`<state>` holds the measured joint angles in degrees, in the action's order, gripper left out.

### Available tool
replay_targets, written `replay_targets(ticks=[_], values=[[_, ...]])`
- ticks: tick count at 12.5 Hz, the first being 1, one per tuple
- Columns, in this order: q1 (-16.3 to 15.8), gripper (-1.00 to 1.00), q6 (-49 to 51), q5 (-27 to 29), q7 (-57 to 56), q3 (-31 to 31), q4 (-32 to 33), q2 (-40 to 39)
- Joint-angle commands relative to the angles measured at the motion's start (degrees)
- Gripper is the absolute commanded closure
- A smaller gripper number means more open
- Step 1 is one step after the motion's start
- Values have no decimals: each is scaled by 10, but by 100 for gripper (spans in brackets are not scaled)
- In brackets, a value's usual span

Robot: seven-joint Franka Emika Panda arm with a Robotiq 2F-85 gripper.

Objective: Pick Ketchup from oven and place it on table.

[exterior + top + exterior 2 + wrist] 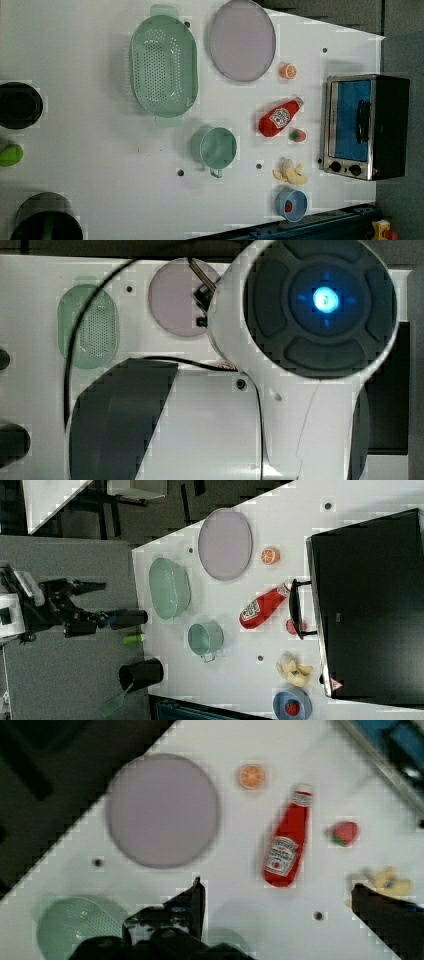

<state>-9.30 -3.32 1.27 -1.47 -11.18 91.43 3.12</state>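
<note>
The Ketchup (280, 117) is a red bottle with a white label. It lies on its side on the white table (100, 150), just in front of the oven (365, 127), whose glass door is shut. The right view has the Ketchup (262, 607) with its cap pointing at the oven (370, 605) handle. In the wrist view my gripper (277, 892) is open, high above the table. Its dark fingers (192, 902) stand wide apart with nothing between them, and the Ketchup (287, 845) lies just beyond them.
A strawberry (297, 135), an orange half (288, 71) and a banana (290, 172) lie near the bottle. A purple plate (242, 40), green colander (163, 65), green cup (218, 147) and blue bowl (291, 204) stand on the table. My arm (320, 305) blocks much of the top view.
</note>
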Motion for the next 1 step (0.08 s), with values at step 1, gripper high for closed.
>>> replay_targets(ticks=[1], values=[[9,-100,57,-12,11,11,-24,-28]])
